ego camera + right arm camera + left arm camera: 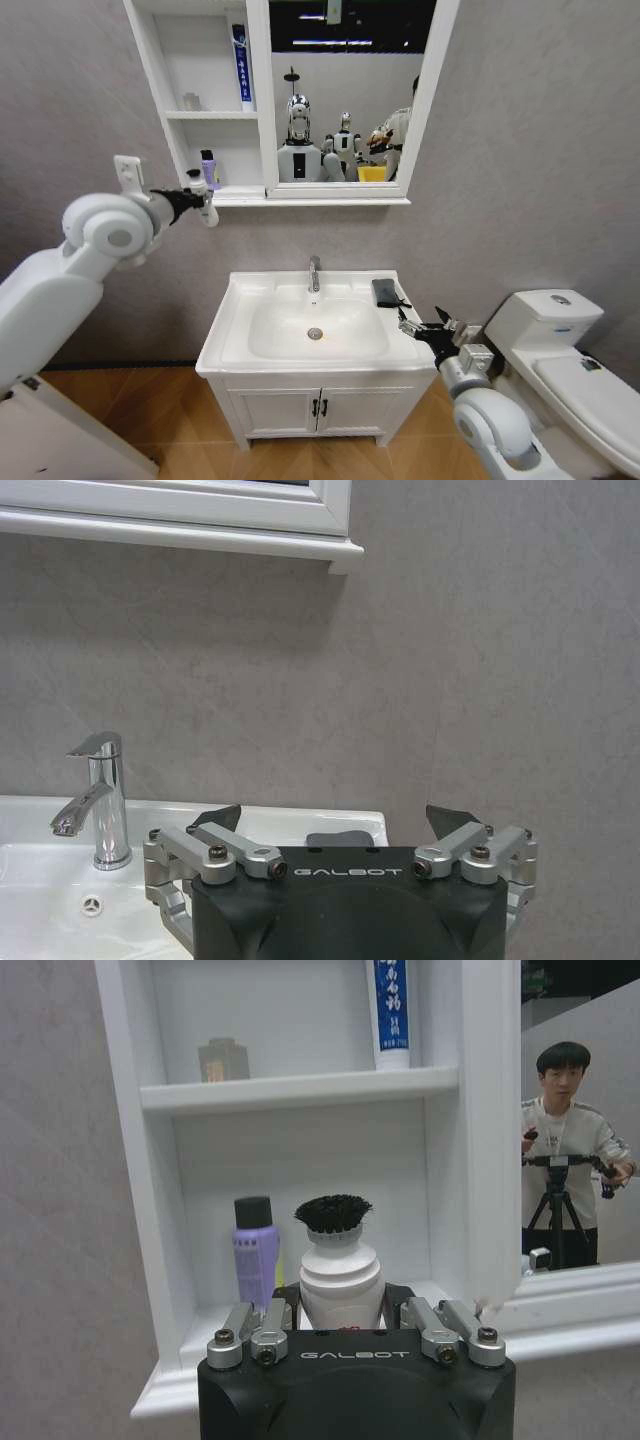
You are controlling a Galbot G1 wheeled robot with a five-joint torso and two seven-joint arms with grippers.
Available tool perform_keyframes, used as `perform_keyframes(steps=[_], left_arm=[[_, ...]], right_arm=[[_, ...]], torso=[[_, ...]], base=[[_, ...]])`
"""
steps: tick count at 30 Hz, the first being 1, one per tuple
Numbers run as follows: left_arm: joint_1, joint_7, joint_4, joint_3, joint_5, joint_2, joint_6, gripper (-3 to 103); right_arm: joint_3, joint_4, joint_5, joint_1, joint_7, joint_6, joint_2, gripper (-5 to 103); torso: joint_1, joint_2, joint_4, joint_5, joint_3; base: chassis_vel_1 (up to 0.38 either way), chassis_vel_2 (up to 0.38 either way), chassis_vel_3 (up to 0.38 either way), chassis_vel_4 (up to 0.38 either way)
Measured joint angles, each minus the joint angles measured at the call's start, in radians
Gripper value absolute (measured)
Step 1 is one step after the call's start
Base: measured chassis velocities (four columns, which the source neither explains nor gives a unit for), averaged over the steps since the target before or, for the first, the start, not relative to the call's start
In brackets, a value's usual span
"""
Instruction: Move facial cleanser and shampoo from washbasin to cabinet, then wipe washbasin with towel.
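Head view: left gripper [200,190] pinched white brush-topped bottle [340,1265] before cabinet [160,70] bottom shelf, beside purple bottle [256,1252]; advisable: set upright, clear of it. Right gripper [420,328] spread near towel [387,291].

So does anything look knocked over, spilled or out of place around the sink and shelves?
Nothing stands out. The bottles on the cabinet shelves stand upright, the towel lies flat on the washbasin rim, and nothing is spilled.

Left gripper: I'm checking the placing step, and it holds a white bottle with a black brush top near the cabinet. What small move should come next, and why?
Probably ease the left gripper forward, so the white bottle comes over the cabinet's lowest shelf beside the purple bottle. The bottle sits clamped just short of the shelf edge, with free shelf space right of the purple one. The right gripper waits open by the towel on the washbasin.
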Motion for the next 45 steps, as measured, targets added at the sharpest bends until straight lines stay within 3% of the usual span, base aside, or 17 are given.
perform_keyframes(steps=[4, 5, 9, 11, 16, 19, 29, 45], left_arm=[[-0.128, 0.046, 0.111, 0.086, 0.018, -0.042, 0.001, 42], [-0.201, 0.107, 0.192, 0.156, 0.057, -0.069, -0.001, 42], [-0.267, 0.156, 0.287, 0.237, 0.098, -0.118, -0.003, 42], [-0.309, 0.179, 0.361, 0.279, 0.127, -0.189, -0.013, 42], [-0.332, 0.194, 0.404, 0.292, 0.151, -0.235, -0.019, 42], [-0.356, 0.234, 0.491, 0.310, 0.222, -0.279, -0.039, 42], [-0.365, 0.255, 0.630, 0.311, 0.297, -0.345, -0.066, 41], [-0.356, 0.263, 0.650, 0.312, 0.322, -0.376, -0.073, 41]], right_arm=[[0.000, 0.004, 0.006, 0.001, 0.001, -0.006, -0.010, 100], [-0.001, 0.004, 0.006, -0.001, 0.000, -0.006, -0.012, 100], [-0.003, 0.005, 0.006, 0.000, 0.000, -0.006, -0.008, 100], [-0.006, 0.009, 0.004, -0.001, 0.000, -0.007, 0.006, 100], [0.000, 0.009, 0.002, -0.007, -0.001, -0.006, 0.009, 100], [0.012, 0.015, 0.005, -0.018, -0.001, -0.003, 0.009, 100], [0.006, 0.004, 0.008, -0.005, -0.004, 0.000, -0.004, 100], [0.013, -0.009, 0.014, -0.003, -0.005, 0.007, -0.013, 100]], torso=[[0.000, 0.000, 0.0006, 0.0002, 0.000], [0.000, 0.000, 0.0005, 0.0003, 0.000], [0.000, 0.000, 0.0007, 0.0000, 0.000], [0.000, 0.000, 0.0002, 0.0003, 0.000], [0.000, 0.000, 0.0000, 0.0004, 0.000], [0.000, 0.000, 0.0003, 0.0002, 0.000], [0.000, 0.000, 0.0003, 0.0002, 0.000], [0.000, 0.000, 0.0004, 0.0002, 0.000]], base=[[0.000, 0.000, 0.000, 0.000], [0.000, 0.000, 0.000, 0.000], [0.000, 0.000, 0.000, 0.000], [0.000, 0.000, 0.000, 0.000], [0.000, 0.000, 0.000, 0.000], [0.000, 0.000, 0.000, 0.000], [0.000, 0.000, 0.000, 0.000], [0.000, 0.000, 0.000, 0.000]])
